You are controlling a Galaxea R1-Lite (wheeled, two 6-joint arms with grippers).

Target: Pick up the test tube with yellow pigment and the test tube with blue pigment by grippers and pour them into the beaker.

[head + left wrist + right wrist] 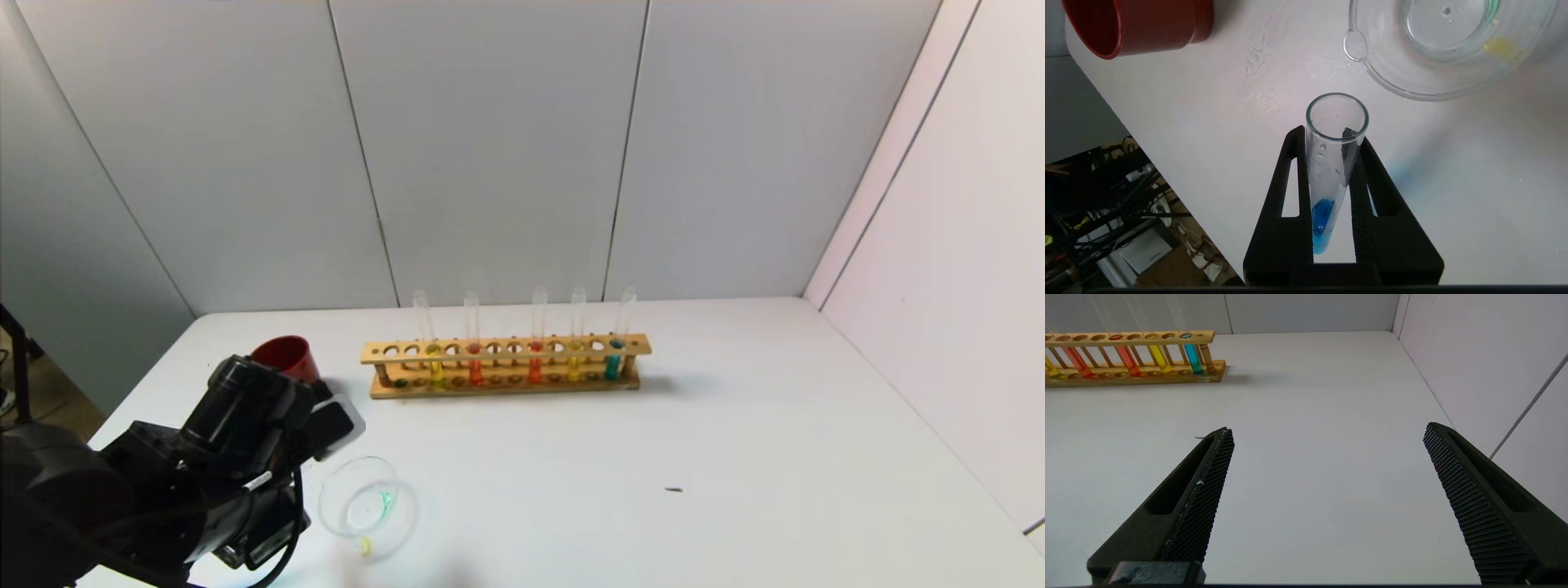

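Note:
My left gripper (1331,136) is shut on the test tube with blue pigment (1327,179). A little blue liquid sits at the tube's round end, and its open mouth points toward the wrist camera. The tube's mouth is beside the beaker (1437,81), not over it. In the head view the left gripper (331,425) is at the table's front left, just left of the beaker (365,508), which has a greenish tint inside. Two yellow tubes (575,359) (437,367) and a teal tube (614,359) stand in the wooden rack (506,349). My right gripper (1327,433) is open and empty over bare table.
A dark red cup (284,357) stands behind the left gripper, near the table's left edge (1126,122). Orange and red tubes (475,367) also stand in the rack. A small dark speck (673,490) lies right of centre. Walls close the back and right.

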